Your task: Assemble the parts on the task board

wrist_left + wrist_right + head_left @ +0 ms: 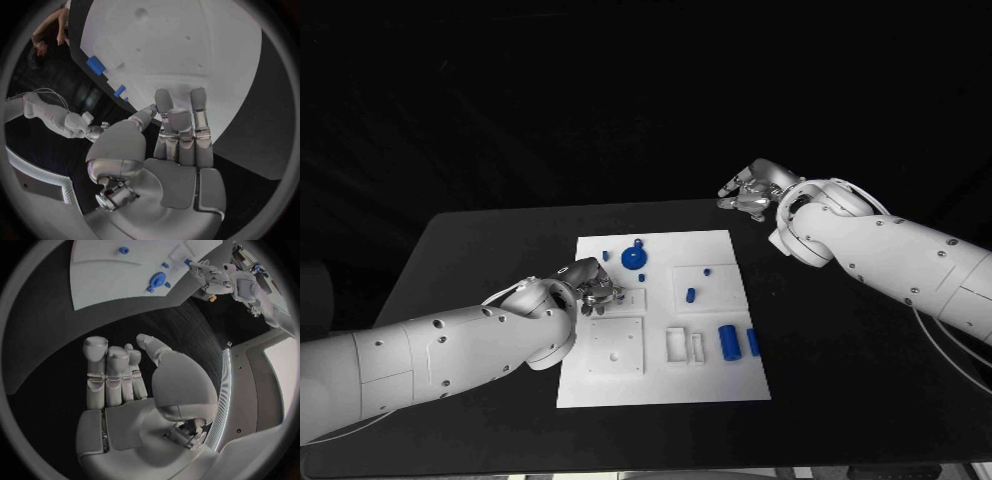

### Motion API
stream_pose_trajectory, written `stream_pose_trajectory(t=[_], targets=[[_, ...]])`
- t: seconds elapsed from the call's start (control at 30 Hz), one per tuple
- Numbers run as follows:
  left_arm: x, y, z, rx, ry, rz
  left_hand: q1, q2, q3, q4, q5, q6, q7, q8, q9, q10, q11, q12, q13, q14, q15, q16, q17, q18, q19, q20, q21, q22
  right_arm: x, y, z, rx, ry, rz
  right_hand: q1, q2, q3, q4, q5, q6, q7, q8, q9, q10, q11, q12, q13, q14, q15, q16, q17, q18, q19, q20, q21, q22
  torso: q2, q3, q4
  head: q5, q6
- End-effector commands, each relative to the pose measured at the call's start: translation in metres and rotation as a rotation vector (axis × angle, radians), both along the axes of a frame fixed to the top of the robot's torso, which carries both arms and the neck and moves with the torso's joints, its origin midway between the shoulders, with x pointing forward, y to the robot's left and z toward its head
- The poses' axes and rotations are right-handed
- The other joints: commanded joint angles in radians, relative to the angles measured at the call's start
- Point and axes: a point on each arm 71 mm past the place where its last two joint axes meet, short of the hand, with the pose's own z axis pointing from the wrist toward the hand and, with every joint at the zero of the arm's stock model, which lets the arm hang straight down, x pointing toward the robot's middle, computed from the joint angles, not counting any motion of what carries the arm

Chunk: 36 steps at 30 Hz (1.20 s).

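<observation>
White task board (664,380) at table centre, blue parts (728,341) toward its 4 o'clock; left hand (593,285) at 9 o'clock and right hand (756,192) at 1 o'clock, fingers curled, empty; a careless reach might scatter loose parts

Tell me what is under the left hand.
The left hand hangs over the left part of the white task board, beside the round blue part. Its fingers hide the board directly beneath them, so any part there cannot be seen.

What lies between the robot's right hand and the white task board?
Only bare black table. In the head view the right hand hovers beyond the task board's far right corner, holding nothing, with no part in the gap.
</observation>
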Motion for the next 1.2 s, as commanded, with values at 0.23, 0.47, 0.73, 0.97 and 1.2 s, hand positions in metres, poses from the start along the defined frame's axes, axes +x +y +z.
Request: stream_pose_trajectory(t=[0.23,0.47,0.73,0.97,1.2], targets=[[-0.002,-0.0037,-0.0062,0.075,0.069,-0.036,0.024,0.018,0.004,0.001,0.0,0.237,-0.14,0.006,0.001,0.03,-0.03,0.006,0.002,-0.001,-0.005,0.006,-0.002,-0.014,0.009,0.0,-0.014,0.01,0.0001,0.002,-0.0011,-0.002,0.018,0.008,-0.009,0.0,-0.003,0.001,0.003,0.005,0.001,0.004,0.0,-0.009,-0.001,-0.006,-0.002,-0.001,0.002,-0.005,-0.001,0.005,0.046,0.001,-0.006,0.078,-0.001,-0.0002,0.0009,0.0,-0.004],[-0.0006,-0.0036,-0.0076,0.091,0.08,-0.034,0.022,0.019,0.003,0.0,0.0,0.237,-0.139,0.006,0.001,0.03,-0.028,0.006,0.003,-0.002,-0.004,0.006,-0.003,-0.013,0.01,0.001,-0.021,0.017,0.0003,0.003,-0.0022,-0.002,0.023,0.011,-0.011,0.002,-0.006,0.002,0.004,0.004,0.001,0.004,0.0,-0.009,-0.001,-0.007,-0.003,-0.001,0.002,-0.006,-0.002,0.005,0.046,0.001,-0.01,0.077,-0.001,-0.0004,0.0003,-0.002,-0.004],[0.0017,-0.0025,-0.0077,0.093,0.075,-0.026,0.021,0.018,0.003,0.001,-0.002,0.236,-0.139,0.006,0.001,0.03,-0.027,0.005,0.003,-0.003,-0.004,0.005,-0.004,-0.012,0.011,0.002,-0.024,0.019,0.0005,0.0028,-0.0035,-0.005,0.032,0.012,-0.011,0.002,-0.006,0.002,0.004,0.004,0.001,0.004,0.0,-0.009,-0.001,-0.007,-0.003,-0.001,0.002,-0.006,-0.002,0.005,0.046,0.001,-0.01,0.077,-0.001,-0.0001,0.0011,-0.003,-0.004],[0.002,-0.0023,-0.0061,0.08,0.056,-0.026,0.022,0.018,0.003,0.001,-0.002,0.237,-0.139,0.006,0.001,0.03,-0.028,0.005,0.003,-0.002,-0.004,0.006,-0.005,-0.012,0.013,0.002,-0.03,0.025,0.0005,0.0025,-0.0045,-0.006,0.035,0.012,-0.011,0.002,-0.007,0.003,0.004,0.003,0.001,0.004,0.0,-0.009,-0.001,-0.008,-0.004,-0.001,0.002,-0.009,-0.004,0.005,0.046,0.001,-0.013,0.076,-0.001,-0.0002,0.0003,-0.004,-0.005],[0.002,-0.0028,-0.0011,0.036,-0.004,-0.029,0.042,0.007,0.002,0.016,0.003,0.238,-0.138,0.005,-0.005,0.03,-0.025,0.006,0.006,-0.006,-0.002,0.009,-0.008,-0.011,0.017,0.005,-0.046,0.044,0.0007,0.0021,-0.0067,-0.006,0.04,0.012,-0.023,0.002,-0.013,0.013,0.005,0.002,0.001,0.004,0.0,-0.011,-0.001,-0.012,-0.008,-0.001,0.002,-0.011,-0.005,0.005,0.046,0.001,-0.016,0.076,-0.001,-0.0005,0.0025,-0.002,-0.009]])
